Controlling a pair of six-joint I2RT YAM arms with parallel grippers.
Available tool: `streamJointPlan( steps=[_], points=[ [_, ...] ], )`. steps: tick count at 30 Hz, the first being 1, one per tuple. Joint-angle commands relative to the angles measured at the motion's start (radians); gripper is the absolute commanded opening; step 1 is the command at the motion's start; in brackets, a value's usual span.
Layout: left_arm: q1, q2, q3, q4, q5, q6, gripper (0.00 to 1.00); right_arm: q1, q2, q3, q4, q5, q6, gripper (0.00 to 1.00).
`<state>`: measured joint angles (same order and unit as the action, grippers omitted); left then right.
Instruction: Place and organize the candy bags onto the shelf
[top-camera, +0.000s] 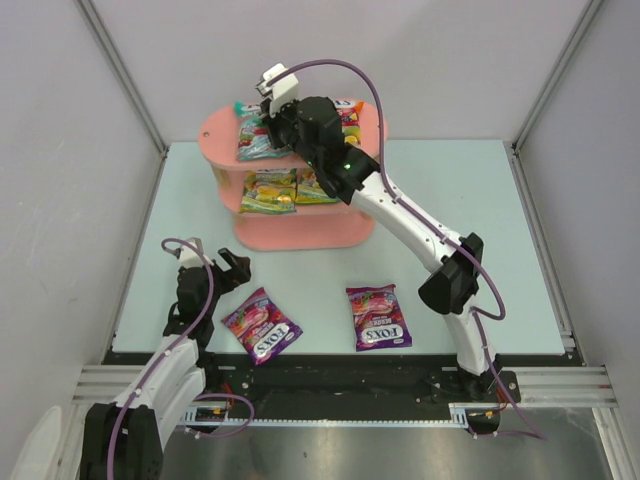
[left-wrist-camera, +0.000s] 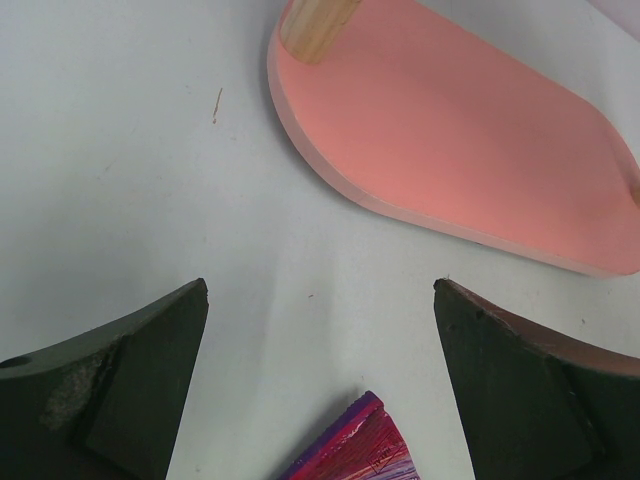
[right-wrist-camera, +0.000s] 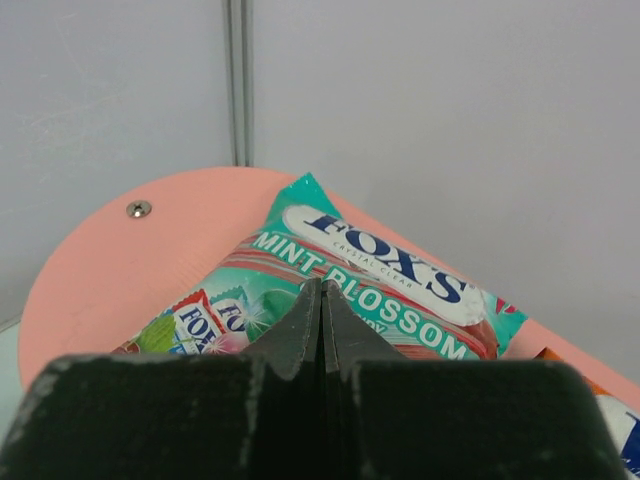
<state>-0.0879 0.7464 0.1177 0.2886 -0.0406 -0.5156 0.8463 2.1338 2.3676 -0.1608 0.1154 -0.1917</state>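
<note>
**Four bags shelved, two purple ones waiting on the table**

Starting on the left: the left claw (top-camera: 232, 270) hangs low over the table (top-camera: 450, 200) with its jaws spread wide and nothing in them. The left wrist view shows bare table between the two fingers (left-wrist-camera: 130, 385). At its 5 o'clock a purple bag (top-camera: 262, 327) lies flat and askew, one corner poking into the bottom of that wrist view. The open stance looks like a line-up for grabbing that bag.

At 3 o'clock from that bag lies the second purple bag (top-camera: 377, 317), also flat and well apart from the first. Both sit at the near side of the table, within easy reach of either arm.

In the middle, the shelf (top-camera: 300, 238) stands at the table's 12 o'clock. Two yellow-green bags (top-camera: 270, 190) sit side by side on its middle tier. On top, a teal bag (top-camera: 255, 142) lies at the 9 o'clock end and a red-orange bag (top-camera: 350, 118) at the 3 o'clock end, half hidden by the arm. The visible part of the bottom board is bare, which makes it a likely home for the purple pair.

Up there too is the right claw (top-camera: 266, 126), fingers pressed together and gripping nothing. Its tip is over the teal bag, but whether it touches can't be told. A shut tip like that would suit nudging the bag square.
</note>
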Motion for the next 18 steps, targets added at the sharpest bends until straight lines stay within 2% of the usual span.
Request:
streamJointPlan(
  steps=[1,10,13,18],
  points=[
    [0.008,-0.004,0.025,0.023,0.005,-0.011,1.0,0.0,-0.058,-0.088,0.021,-0.003,0.032,0.0],
    [0.01,-0.004,0.025,0.024,0.005,-0.011,1.0,0.004,-0.087,-0.162,0.067,0.001,0.037,0.0],
    [0.008,-0.002,0.025,0.026,0.005,-0.011,1.0,0.004,-0.066,-0.101,0.073,0.001,0.029,0.0],
    [0.008,0.002,0.027,0.024,0.007,-0.011,1.0,0.0,0.021,0.184,0.056,-0.005,0.011,0.0]
  ],
)
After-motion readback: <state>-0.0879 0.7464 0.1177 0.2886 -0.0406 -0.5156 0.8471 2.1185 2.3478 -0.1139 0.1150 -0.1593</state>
